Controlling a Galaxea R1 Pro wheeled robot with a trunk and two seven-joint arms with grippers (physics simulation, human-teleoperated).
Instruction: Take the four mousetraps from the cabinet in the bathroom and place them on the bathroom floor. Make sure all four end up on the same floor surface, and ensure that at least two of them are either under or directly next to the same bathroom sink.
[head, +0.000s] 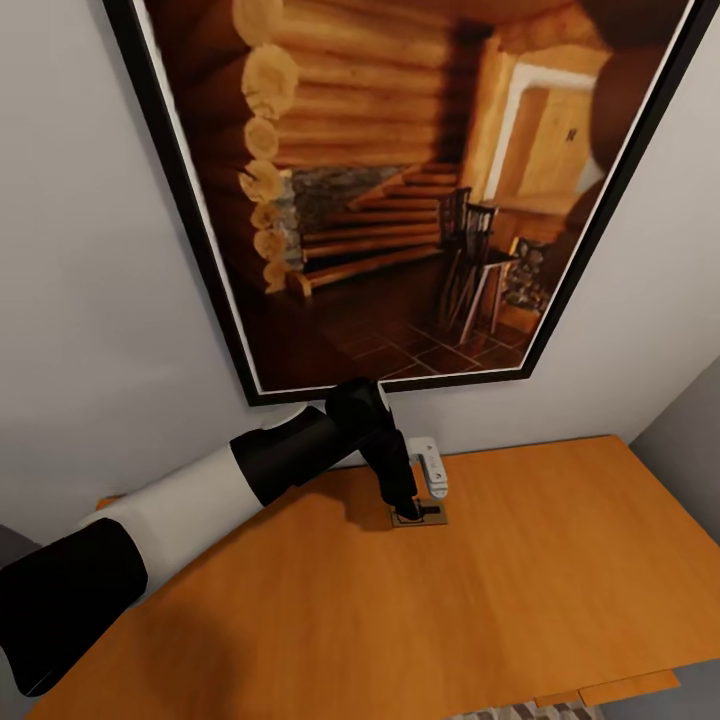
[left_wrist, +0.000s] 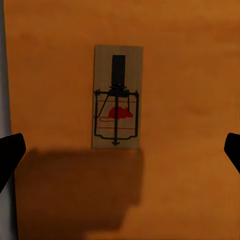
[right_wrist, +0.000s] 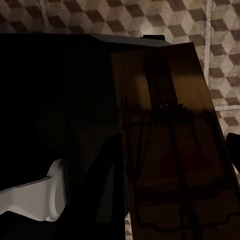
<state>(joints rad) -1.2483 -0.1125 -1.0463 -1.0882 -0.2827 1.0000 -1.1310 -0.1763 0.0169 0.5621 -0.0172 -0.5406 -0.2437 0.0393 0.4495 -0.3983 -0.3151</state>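
1. The left claw (head: 418, 505) hangs over the cabinet (head: 560, 570), its fingers (left_wrist: 11, 152) spread wide apart, released.
2. One mousetrap (left_wrist: 116, 97) lies flat on the cabinet top directly below and between those fingers, untouched.
3. The right claw (right_wrist: 200, 220) appears clenched on a second mousetrap (right_wrist: 175, 150), above the bathroom floor (right_wrist: 125, 20).

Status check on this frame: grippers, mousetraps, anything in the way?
Left gripper open over mousetrap on cabinet top. Right gripper shut on second mousetrap. Nothing in the way.
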